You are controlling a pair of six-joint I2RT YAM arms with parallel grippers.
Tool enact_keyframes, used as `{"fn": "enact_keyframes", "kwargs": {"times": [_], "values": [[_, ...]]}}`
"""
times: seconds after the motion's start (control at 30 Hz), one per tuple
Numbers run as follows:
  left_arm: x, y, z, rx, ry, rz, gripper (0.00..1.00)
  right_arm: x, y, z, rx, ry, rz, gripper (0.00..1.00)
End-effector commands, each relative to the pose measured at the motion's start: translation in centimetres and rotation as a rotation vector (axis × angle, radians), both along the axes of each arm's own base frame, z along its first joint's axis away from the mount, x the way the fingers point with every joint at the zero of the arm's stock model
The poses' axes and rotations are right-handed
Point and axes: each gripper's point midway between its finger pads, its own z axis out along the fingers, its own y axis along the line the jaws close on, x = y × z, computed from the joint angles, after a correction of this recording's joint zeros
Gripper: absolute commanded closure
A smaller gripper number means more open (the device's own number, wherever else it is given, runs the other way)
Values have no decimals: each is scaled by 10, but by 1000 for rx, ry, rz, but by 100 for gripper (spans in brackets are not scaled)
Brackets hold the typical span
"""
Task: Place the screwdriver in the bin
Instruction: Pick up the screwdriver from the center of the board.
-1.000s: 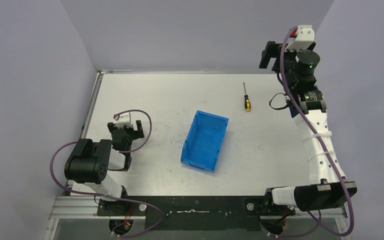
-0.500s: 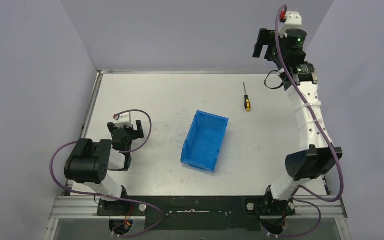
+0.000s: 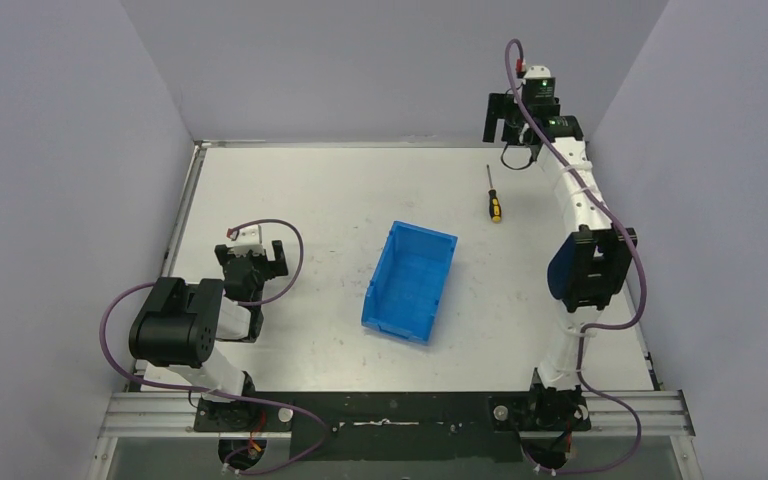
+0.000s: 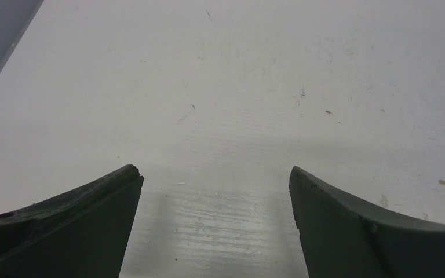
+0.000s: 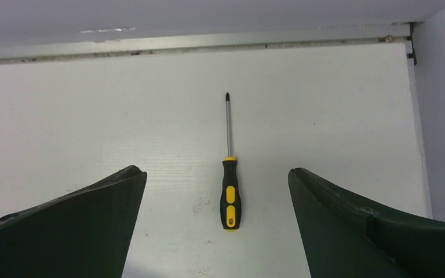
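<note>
- Top external view: over the last second the right arm has swung from the far-right corner leftward and folded up tall. Its right gripper (image 3: 505,128) now hangs by the far edge of the counter (image 3: 310,190), just beyond the screwdriver (image 3: 494,195).
- Right wrist view: right gripper (image 5: 214,172) has its fingers spread wide with nothing between them but counter and the screwdriver (image 5: 229,174), which sits roughly centred in the gap, a touch right of middle.
- The gripper looks well above the tool, with no contact.
- Screwdriver hasn't moved: flat on the counter, far right, tip toward the far wall and yellow-and-black handle toward the near side.
- My read: the approach is lined up and the grasp not started. Next is a straight drop onto the handle, then close.
- Left gripper (image 3: 251,258) is unchanged, parked low on the near left. Left wrist view shows that gripper (image 4: 215,174) with fingers spread over bare counter, holding nothing.
- Bin (image 3: 426,232) is in the same spot, mid-counter, near and left of the screwdriver and well apart from it, slightly skewed.
- Bin is open-topped and looks empty inside. Nothing of the task is delivered yet.
- Risk guess: thin shaft, so grab the handle or it may roll or slip.
</note>
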Motion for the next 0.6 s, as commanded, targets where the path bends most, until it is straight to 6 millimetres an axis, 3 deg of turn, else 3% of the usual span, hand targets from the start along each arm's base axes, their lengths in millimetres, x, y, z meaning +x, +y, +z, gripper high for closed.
{"fn": "enact_keyframes", "kwargs": {"times": [0.0, 0.43, 0.57], "values": [[11, -1, 21, 2, -77, -3, 3, 5, -13, -27, -26, 41, -58, 0], [11, -1, 21, 1, -77, -4, 3, 14, -13, -148, -52, 234, -48, 3], [11, -1, 21, 1, -78, -3, 3, 11, -12, -175, -43, 277, -45, 6]]}}
